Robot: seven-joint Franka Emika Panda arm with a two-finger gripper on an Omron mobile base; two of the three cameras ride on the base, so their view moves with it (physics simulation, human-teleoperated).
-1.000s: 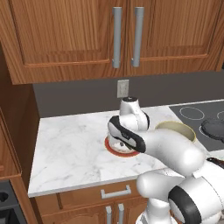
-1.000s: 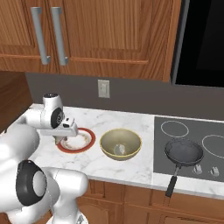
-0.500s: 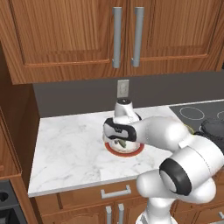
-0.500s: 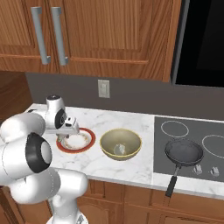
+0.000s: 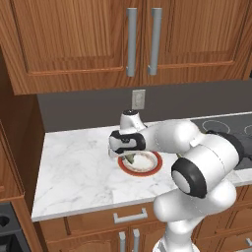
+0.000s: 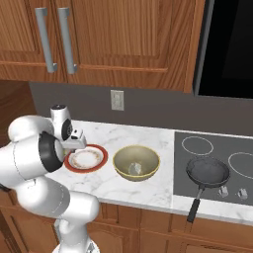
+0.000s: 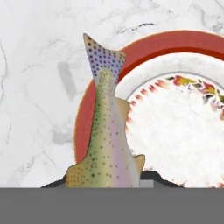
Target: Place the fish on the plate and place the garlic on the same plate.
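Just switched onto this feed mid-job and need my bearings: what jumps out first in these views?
The speckled fish fills the hand view, hanging from the gripper with its tail over the red rim of the plate. From the right base view, that plate sits on the marble counter left of an olive-yellow bowl with a pale lump inside, and a black frying pan rests on the stovetop to the right.

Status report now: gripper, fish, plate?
Gripper shut on fish, above the plate edge. Fish not yet released. Garlic sits in the bowl. Nothing in the way.
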